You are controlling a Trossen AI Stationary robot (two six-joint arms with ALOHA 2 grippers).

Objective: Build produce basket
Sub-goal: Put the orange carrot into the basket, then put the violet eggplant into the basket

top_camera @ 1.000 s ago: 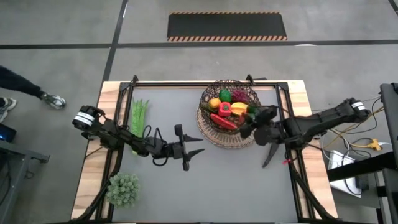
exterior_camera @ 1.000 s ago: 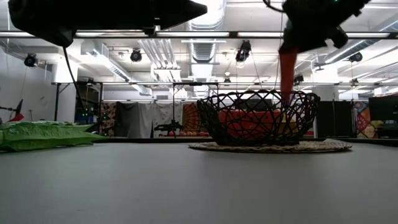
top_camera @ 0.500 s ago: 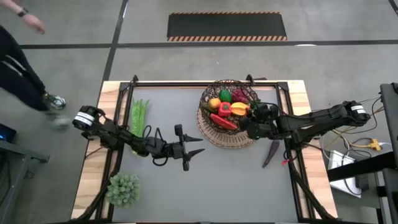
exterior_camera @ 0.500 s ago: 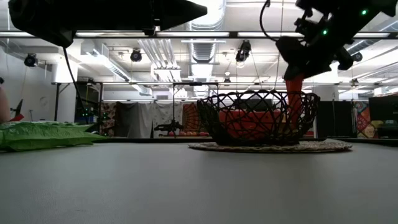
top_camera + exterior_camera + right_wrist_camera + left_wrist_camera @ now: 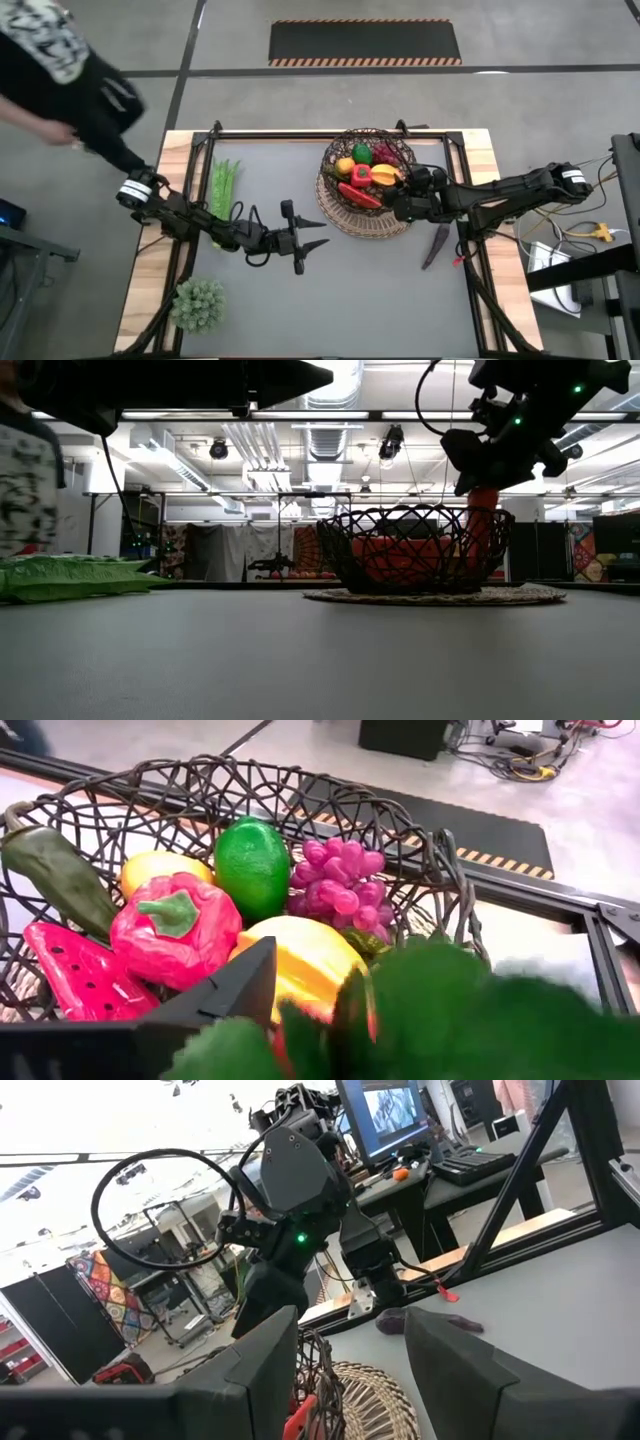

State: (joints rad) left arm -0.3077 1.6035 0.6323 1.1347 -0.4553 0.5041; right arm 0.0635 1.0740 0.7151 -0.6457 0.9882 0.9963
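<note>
- We found the right gripper (image 5: 405,197) above the right side of the basket (image 5: 352,221), just inside the rim.
- The carrot (image 5: 483,498) hung upright directly under that gripper in the low view, with its tip down among the basket's wires.
- In the right wrist view, the carrot's leafy top (image 5: 450,1010) filled the space beside one dark finger (image 5: 225,990). We could not tell whether the fingers gripped the carrot or had let it go.
- The basket stood at the far right of the table (image 5: 300,300). In it lay a lime (image 5: 252,868), grapes (image 5: 338,880), a red pepper (image 5: 175,932), a watermelon slice (image 5: 78,982), a dark chili (image 5: 58,875) and a yellow mango (image 5: 300,955).
- An eggplant (image 5: 436,246) lay on the table outside the basket, near the right arm and apart from the gripper.
- The green beans (image 5: 222,188) lay at the far left of the table, beside the left arm and well apart from the basket.
- The left gripper (image 5: 312,245) waited at mid-table, left of the basket. Its fingers stood apart with nothing between them.
- A leafy clump (image 5: 198,303) sat at the near left corner.
- A person (image 5: 60,70) stood beyond the table's far left corner.
</note>
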